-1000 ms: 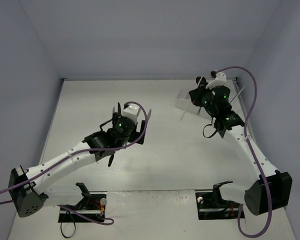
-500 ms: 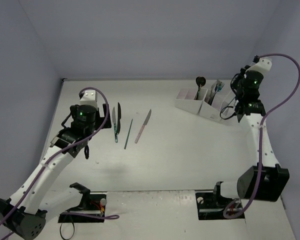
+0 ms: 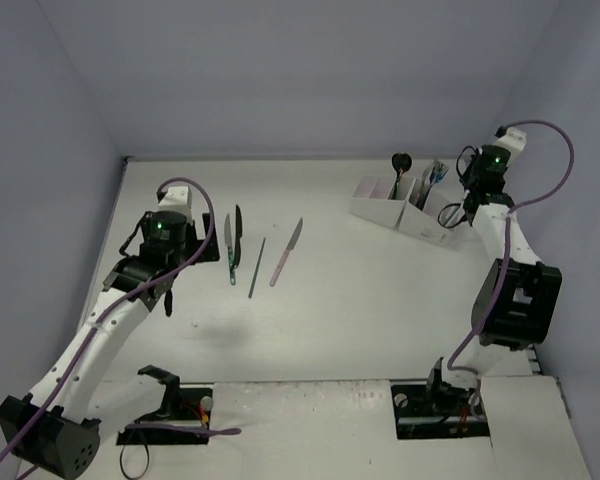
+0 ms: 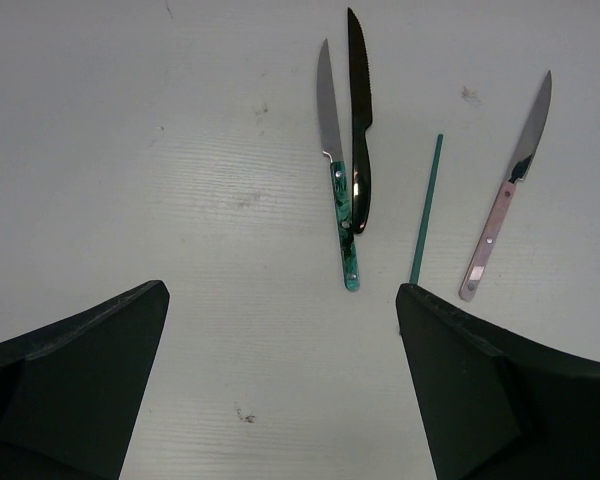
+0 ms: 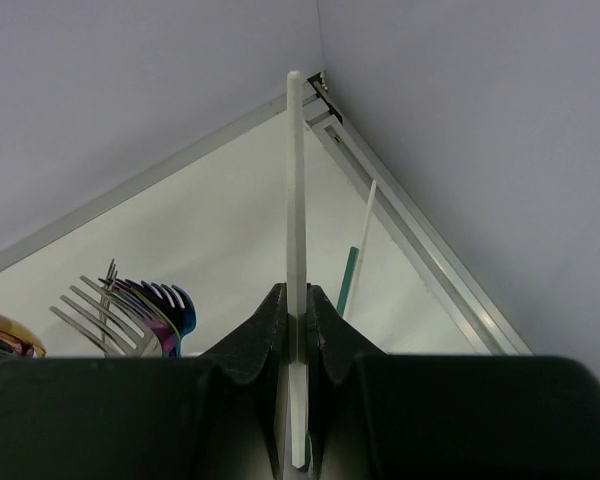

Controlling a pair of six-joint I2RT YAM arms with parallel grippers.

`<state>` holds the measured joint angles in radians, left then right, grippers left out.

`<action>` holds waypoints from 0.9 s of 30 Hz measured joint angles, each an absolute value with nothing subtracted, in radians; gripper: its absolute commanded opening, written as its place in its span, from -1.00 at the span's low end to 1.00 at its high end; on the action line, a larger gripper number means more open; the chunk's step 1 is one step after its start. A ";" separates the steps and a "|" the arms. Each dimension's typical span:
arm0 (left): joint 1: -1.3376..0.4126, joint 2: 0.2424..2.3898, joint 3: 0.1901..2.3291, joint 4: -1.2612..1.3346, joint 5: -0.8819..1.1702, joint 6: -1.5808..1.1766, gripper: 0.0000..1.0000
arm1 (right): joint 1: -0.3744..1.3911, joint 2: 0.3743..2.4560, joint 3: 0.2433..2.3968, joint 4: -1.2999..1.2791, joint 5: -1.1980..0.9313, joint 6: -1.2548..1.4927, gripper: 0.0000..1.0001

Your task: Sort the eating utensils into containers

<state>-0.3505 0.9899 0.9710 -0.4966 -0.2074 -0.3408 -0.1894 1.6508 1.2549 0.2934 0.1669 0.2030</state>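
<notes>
Table (image 3: 360,310) space is being shared by both arms. White containers (image 3: 395,213) are being shown at its far right, with forks (image 5: 130,305) standing inside. The left gripper (image 4: 282,290) is being held wide open above the table. The right gripper (image 5: 296,300), near the containers, is being used to pinch a white stick (image 5: 296,180). Just ahead of the left fingers, a black knife (image 4: 359,120) is being touched by a green-handled knife (image 4: 337,170), with a pink-handled knife (image 4: 505,195) and a green stick (image 4: 427,210) beside them.

Light: soft, even, overhead; table (image 3: 360,300) v. bright.
Shadows: faint, w/ soft edges.
Focus: left pincer (image 4: 282,300) blurry close-up; knives (image 4: 330,120) ahead of it sharp.
</notes>
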 measured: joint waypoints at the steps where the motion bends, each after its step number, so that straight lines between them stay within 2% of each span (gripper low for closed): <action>1: -0.349 0.987 0.971 -0.496 -0.205 -0.341 0.95 | -0.189 1.660 1.255 0.300 0.166 0.202 -1.00; 7: -0.344 0.982 0.971 -0.496 -0.185 -0.341 0.95 | -0.189 1.738 1.265 0.352 0.138 0.205 -0.99; 12: -0.338 0.982 0.971 -0.496 -0.180 -0.341 0.95 | -0.191 1.808 1.261 0.355 0.101 0.205 -0.84; 16: -0.338 0.982 0.971 -0.496 -0.175 -0.341 0.95 | -0.192 1.817 1.227 0.357 0.080 0.211 -0.58; 20: -0.338 0.982 0.971 -0.496 -0.171 -0.341 0.95 | -0.189 1.815 1.203 0.358 0.061 0.221 -0.17; 27: -0.338 0.983 0.970 -0.488 -0.134 -0.342 0.95 | -0.188 1.742 1.180 0.343 0.030 0.247 0.28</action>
